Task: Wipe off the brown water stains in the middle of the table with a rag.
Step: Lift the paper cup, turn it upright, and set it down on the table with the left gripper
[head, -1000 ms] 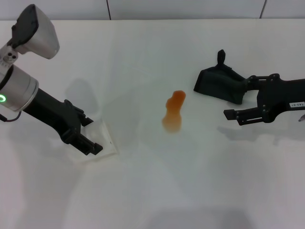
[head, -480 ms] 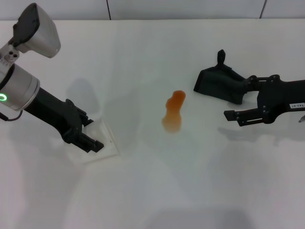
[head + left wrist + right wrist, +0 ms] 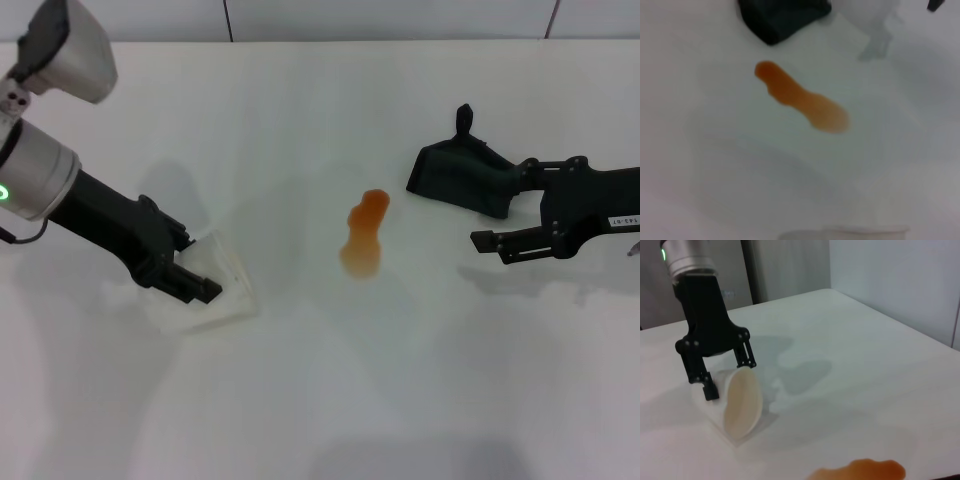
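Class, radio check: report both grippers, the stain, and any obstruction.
Left gripper closing on tipped cup. Right gripper open beside dark rag. Brown stain unwiped, nothing on it.

My left gripper covers part of the cup, so I can't see how far its fingers close. My right arm runs off the head view's edge. The stain is cut by my right wrist view's edge.
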Controlling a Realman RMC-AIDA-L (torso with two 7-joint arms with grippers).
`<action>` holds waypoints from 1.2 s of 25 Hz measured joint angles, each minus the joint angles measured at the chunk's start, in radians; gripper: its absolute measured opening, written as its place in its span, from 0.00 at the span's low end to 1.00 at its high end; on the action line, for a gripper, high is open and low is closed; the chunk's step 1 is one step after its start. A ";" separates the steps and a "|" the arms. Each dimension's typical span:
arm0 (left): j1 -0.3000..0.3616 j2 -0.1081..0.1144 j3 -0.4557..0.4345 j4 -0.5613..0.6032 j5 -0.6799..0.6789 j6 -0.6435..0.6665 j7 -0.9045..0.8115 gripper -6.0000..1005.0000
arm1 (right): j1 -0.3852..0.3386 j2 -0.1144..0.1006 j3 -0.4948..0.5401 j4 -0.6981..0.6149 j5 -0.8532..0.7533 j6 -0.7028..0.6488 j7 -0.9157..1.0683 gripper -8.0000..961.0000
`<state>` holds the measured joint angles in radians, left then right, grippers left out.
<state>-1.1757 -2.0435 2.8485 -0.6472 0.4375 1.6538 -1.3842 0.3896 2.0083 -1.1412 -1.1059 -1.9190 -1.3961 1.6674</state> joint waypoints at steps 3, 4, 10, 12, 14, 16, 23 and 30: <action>0.009 0.002 0.000 -0.035 -0.051 0.009 0.006 0.60 | 0.000 0.000 0.000 -0.001 0.000 0.000 0.000 0.82; 0.014 0.000 0.000 -0.053 -0.074 0.011 0.010 0.60 | 0.000 0.000 0.000 -0.002 0.000 0.000 0.000 0.82; 0.063 -0.008 0.000 -0.124 -0.228 0.023 0.034 0.60 | 0.000 0.000 0.000 -0.004 0.000 0.001 0.000 0.82; 0.085 -0.009 0.000 -0.141 -0.299 0.029 0.040 0.60 | 0.000 0.000 0.000 -0.004 0.000 0.001 0.000 0.82; 0.109 -0.009 0.000 -0.154 -0.378 0.036 0.046 0.60 | 0.000 0.000 0.000 -0.004 0.000 0.002 0.000 0.82; 0.142 -0.011 0.000 -0.159 -0.486 0.046 0.054 0.60 | 0.000 0.000 0.000 -0.004 0.000 0.004 0.000 0.82; 0.230 -0.027 0.000 -0.156 -0.705 0.068 0.081 0.60 | 0.002 0.000 0.000 -0.004 0.000 0.007 0.000 0.82; 0.337 -0.033 -0.002 -0.094 -0.923 0.037 0.134 0.60 | 0.005 0.001 0.000 -0.001 0.000 0.008 0.000 0.82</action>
<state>-0.8384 -2.0766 2.8468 -0.7413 -0.4856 1.6911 -1.2507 0.3943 2.0090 -1.1412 -1.1069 -1.9190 -1.3881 1.6670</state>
